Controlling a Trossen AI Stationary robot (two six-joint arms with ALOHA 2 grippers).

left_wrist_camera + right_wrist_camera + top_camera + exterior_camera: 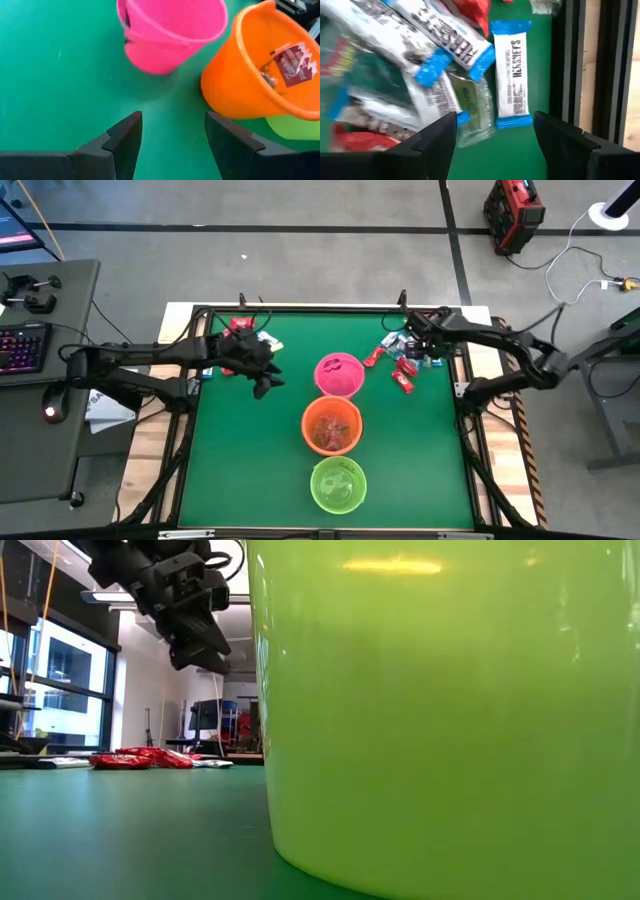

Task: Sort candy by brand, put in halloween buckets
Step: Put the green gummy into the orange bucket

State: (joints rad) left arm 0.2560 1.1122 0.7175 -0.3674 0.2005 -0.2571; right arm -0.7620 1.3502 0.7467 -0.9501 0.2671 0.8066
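Buckets: pink bucket (338,374), orange bucket (331,425) and green bucket (338,484) stand in a row down the green table (240,460).
Left gripper (265,383): open and empty, beside the pink bucket.
Right gripper (412,330): open, above the candy pile (400,358) near the table's right edge.
Second candy pile (240,330): under the left arm.
Orange bucket contents: wrapped candy (294,64).

Grey floor (330,250) crossed by dark tape lines (300,227). A grey desk (30,410) with a keyboard (22,346) stands at left; tall windows (60,690) brighten the far room.
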